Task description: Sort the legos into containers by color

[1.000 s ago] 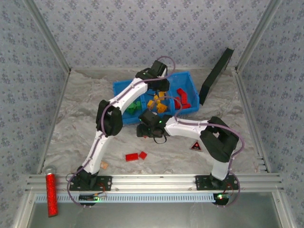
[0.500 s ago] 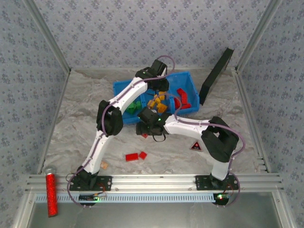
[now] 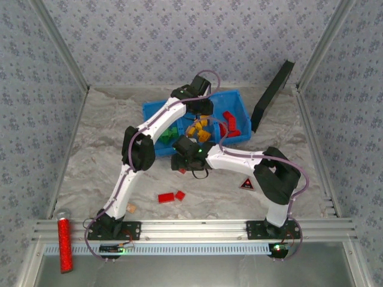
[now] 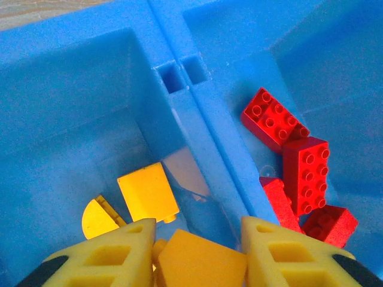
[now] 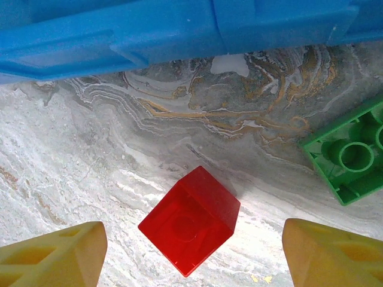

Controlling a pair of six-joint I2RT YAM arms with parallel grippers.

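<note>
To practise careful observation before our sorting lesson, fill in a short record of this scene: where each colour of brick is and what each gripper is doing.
Bin: blue, three compartments
Left compartment: green bricks
Middle compartment: orange-yellow bricks
Right compartment: red bricks
Left gripper: over the middle compartment, orange-yellow brick between its fingers, grip unclear
Right gripper: open, straddling a red brick on the table
Loose on table: upside-down green brick, two more red bricks
</note>
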